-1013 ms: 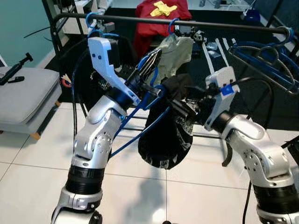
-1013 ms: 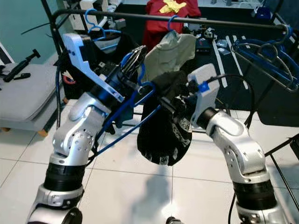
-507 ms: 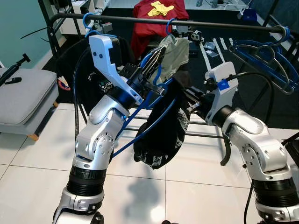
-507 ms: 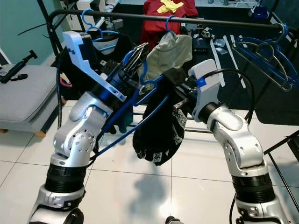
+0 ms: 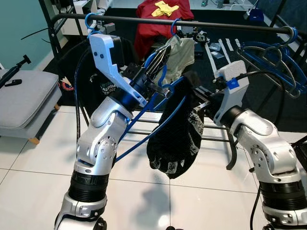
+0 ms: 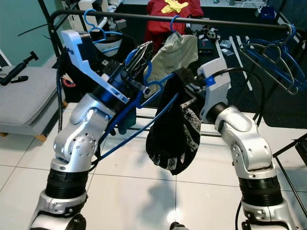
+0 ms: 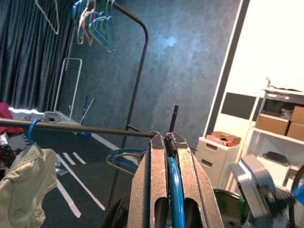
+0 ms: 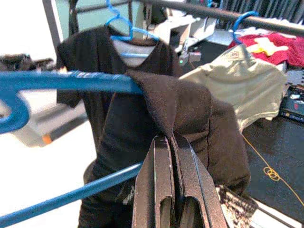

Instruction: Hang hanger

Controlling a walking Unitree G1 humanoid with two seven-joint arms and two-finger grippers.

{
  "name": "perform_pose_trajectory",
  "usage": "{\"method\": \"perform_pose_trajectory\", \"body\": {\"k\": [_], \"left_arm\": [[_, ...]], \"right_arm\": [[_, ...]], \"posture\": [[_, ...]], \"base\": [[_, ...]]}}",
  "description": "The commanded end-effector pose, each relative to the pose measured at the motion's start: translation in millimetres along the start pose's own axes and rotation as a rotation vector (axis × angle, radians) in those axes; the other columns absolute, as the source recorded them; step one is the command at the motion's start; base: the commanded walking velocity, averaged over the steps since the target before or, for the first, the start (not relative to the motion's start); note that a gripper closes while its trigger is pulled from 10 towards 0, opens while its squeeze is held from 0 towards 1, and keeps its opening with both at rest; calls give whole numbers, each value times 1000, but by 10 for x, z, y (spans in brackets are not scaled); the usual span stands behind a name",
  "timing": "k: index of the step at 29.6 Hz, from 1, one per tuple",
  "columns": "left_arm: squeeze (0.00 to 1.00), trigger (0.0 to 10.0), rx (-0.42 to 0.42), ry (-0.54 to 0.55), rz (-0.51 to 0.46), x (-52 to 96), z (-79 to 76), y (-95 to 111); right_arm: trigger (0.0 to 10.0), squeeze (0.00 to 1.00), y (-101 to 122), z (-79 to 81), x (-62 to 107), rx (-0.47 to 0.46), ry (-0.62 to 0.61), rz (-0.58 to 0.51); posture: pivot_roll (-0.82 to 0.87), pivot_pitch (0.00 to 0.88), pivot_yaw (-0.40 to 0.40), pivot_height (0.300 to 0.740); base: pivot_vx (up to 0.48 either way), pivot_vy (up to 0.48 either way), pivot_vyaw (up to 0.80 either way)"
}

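While the left gripper [image 5: 154, 72] clamps the blue hanger [image 5: 158, 108] below the rail [image 5: 192, 22], right gripper [image 8: 173, 142] fingers pinch the black garment [image 5: 175, 139].

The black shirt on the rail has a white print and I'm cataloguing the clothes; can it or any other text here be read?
Black shirt on the rail: round white print, blurred, unreadable.
Black garment on the blue hanger: white pattern, no legible words.
Red shirt: yellow graphic, no text legible.

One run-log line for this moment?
left end effector: shut on blue plastic hanger | right end effector: shut on black garment | black metal rail: hanger not yet hung
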State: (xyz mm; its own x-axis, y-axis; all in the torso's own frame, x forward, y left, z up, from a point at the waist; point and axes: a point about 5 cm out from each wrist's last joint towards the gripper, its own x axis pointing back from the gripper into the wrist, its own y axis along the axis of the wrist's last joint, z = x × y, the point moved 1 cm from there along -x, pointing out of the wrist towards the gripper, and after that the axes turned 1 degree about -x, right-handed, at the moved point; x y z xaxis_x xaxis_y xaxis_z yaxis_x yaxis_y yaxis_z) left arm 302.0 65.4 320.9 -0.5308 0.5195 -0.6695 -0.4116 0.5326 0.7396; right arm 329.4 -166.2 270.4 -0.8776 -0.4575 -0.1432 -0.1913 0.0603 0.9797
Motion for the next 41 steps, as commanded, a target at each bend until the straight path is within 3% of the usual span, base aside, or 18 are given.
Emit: {"method": "perform_pose_trajectory", "body": {"k": [1, 7, 8, 14, 15, 18, 19, 21, 23, 24, 25, 26, 28, 29, 30, 31, 34, 41], "left_arm": [[0, 10000, -87, -93, 51, 84, -65, -55], [0, 10000, -215, -196, 205, 295, -37, -250], [0, 10000, -306, -291, 372, 588, 48, -404], [0, 10000, -353, -279, 467, 809, 207, -431], [0, 10000, -383, -177, 509, 949, 419, -403], [0, 10000, -389, -136, 518, 988, 488, -398], [0, 10000, -407, -49, 544, 1056, 619, -426], [0, 10000, -405, 227, 597, 1295, 941, -534], [0, 10000, -399, 311, 613, 1386, 1025, -571], [0, 10000, -361, 461, 667, 1656, 1131, -698], [0, 10000, -361, 461, 667, 1656, 1131, -698], [0, 10000, -328, 572, 731, 1946, 1162, -841], [0, 10000, -328, 572, 731, 1946, 1162, -841], [0, 10000, -297, 660, 798, 2246, 1136, -978], [0, 10000, -297, 660, 798, 2246, 1136, -978], [0, 10000, -277, 719, 849, 2484, 1069, -1080], [0, 10000, -280, 737, 874, 2619, 986, -1134], [0, 10000, -628, 693, 1084, 2960, 812, -1248]], "right_arm": [[0, 0, 159, -104, 18, -36, -40, -92], [0, 0, 247, -261, 67, -34, -106, -129], [0, 0, 250, -479, 162, -8, -199, -116], [0, 0, 138, -653, 275, 22, -281, -48], [0, 0, -200, -746, 404, 53, -337, 137], [0, 0, -334, -762, 455, 63, -348, 208], [0, 0, -535, -770, 535, 42, -361, 282], [10000, 0, -982, -750, 752, -20, -402, 408], [10000, 0, -1110, -732, 824, -40, -412, 444], [10000, 0, -1326, -666, 960, -81, -423, 476], [10000, 0, -1326, -666, 960, -81, -423, 476], [10000, 0, -1518, -583, 1092, -123, -437, 500], [10000, 0, -1518, -583, 1092, -123, -437, 500], [10000, 0, -1679, -493, 1221, -158, -451, 513], [10000, 0, -1679, -493, 1221, -158, -451, 513], [10000, 0, -1792, -412, 1327, -195, -468, 509], [10000, 0, -1865, -349, 1400, -215, -477, 505], [10000, 0, -2144, -137, 1580, -253, -488, 531]], "posture": [[-73, 150, -8, 740], [-75, 151, -8, 740], [-74, 152, -8, 740], [-69, 156, -9, 740], [-65, 157, -8, 740], [-65, 157, -8, 740], [-61, 156, -10, 740], [-56, 157, -9, 740], [-56, 157, -9, 740], [-55, 155, -7, 740], [-55, 155, -7, 740], [-57, 154, -5, 740], [-57, 154, -5, 740], [-60, 152, -5, 740], [-60, 152, -5, 740], [-61, 152, -6, 740], [-58, 143, -6, 740], [-27, 90, -16, 740]], "base": [[0, 0, 0], [0, 0, 0], [0, 0, 0], [0, 0, 0], [0, 0, 0], [0, 0, 0], [0, 0, 0], [0, 0, 0], [0, 0, 0], [0, 0, 0], [0, 0, 0], [0, 0, 763], [0, 0, 763], [0, 0, 750], [0, 0, 750], [0, 0, 731], [0, 0, 702], [0, 0, 688]]}}
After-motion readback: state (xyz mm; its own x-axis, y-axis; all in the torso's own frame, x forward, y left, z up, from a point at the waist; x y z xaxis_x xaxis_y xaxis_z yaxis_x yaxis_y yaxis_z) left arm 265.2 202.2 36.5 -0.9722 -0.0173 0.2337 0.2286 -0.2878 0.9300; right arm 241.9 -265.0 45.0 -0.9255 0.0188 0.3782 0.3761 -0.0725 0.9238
